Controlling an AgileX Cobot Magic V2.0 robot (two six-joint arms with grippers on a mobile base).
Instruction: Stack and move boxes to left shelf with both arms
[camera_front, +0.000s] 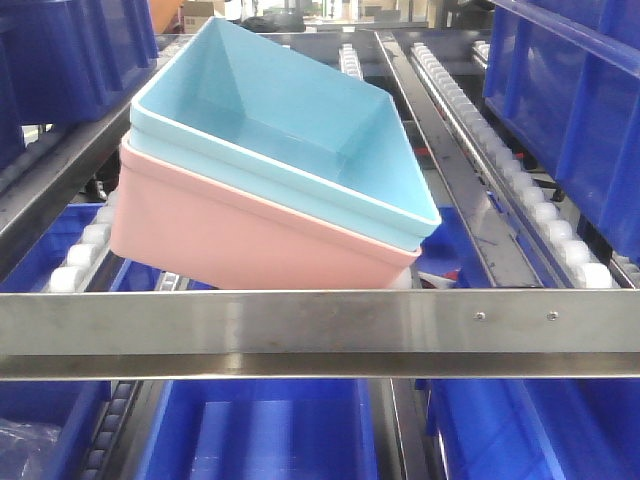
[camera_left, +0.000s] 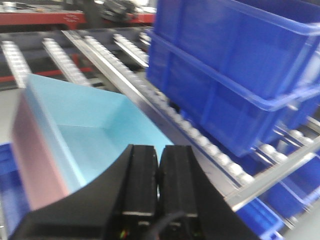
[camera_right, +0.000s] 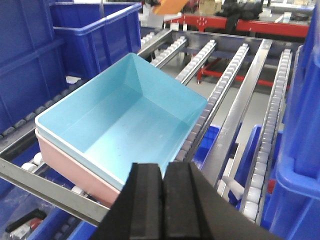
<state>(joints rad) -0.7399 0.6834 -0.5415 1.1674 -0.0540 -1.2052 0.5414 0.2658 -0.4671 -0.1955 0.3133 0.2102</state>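
Blue box: the light sky-blue bin (camera_front: 300, 130) sits nested inside the pink one, open top up, nothing inside it. Its rim stands just above the pink rim all the way round.
Pink box: the salmon pink bin (camera_front: 230, 235) carries the blue one and rests on the left shelf, turned at an angle to the rail rather than square with it.
Left shelf: the steel front rail (camera_front: 320, 330) runs across just in front of the stacked pair; the white roller lanes (camera_right: 227, 75) run away behind and beside them.
Left gripper: the left gripper (camera_left: 157, 167) has its two black plates pressed flat together with nothing between them. The stacked bins lie just ahead of it and slightly to its left, apart from the plates.
Right gripper: the right gripper (camera_right: 162, 192) likewise has its plates closed against each other, holding nothing. The bins lie directly ahead of it and a little to its left, not touching.
Surroundings: dark blue crates (camera_left: 235, 65) stand on the rollers to the right of the left gripper; further blue crates (camera_right: 30, 55) stand to the left of the right gripper and on the level beneath.
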